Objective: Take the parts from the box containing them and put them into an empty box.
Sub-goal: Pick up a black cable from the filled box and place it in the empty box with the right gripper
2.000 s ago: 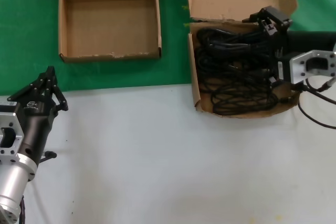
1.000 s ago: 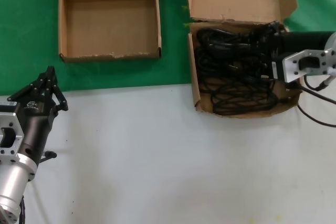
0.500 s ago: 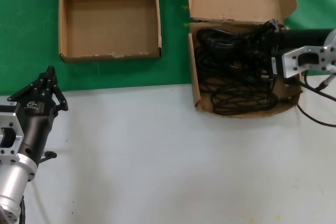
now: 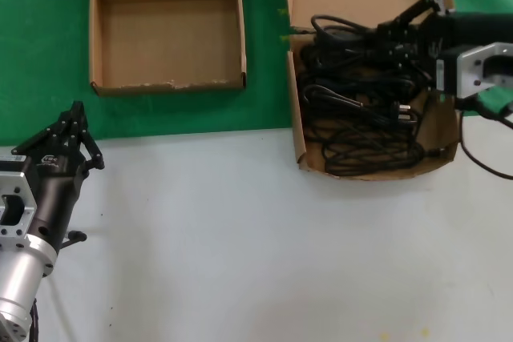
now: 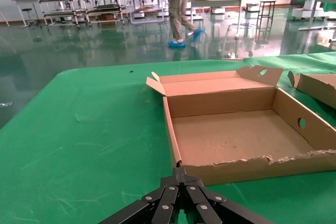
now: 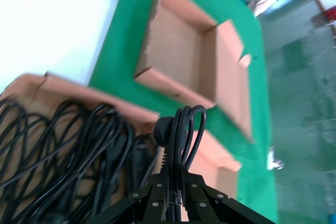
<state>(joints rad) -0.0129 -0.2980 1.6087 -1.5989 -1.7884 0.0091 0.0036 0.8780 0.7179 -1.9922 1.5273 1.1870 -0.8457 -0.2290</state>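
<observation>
Cords (image 4: pixel 361 110): black coils piled in the full box (image 4: pixel 298 130), on the right where green cloth (image 4: pixel 268 78) meets white table (image 4: pixel 256 238); one looped cord (image 6: pixel 181 129) is pinched in my grip.
Right gripper (image 4: pixel 393 31): over the full box's far side; fingers clamped on that loop.
Left gripper (image 4: pixel 74 122): fingers closed on nothing; parked near the table's left edge.
Empty box (image 4: pixel 167 84): far left on the cloth.

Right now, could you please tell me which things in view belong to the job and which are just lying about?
Job:
- cords
- full box
- empty box
- right end effector, shut on a cord over the full box
- left end effector, idle near the table's left edge

Lying about:
- green mat
- white table
</observation>
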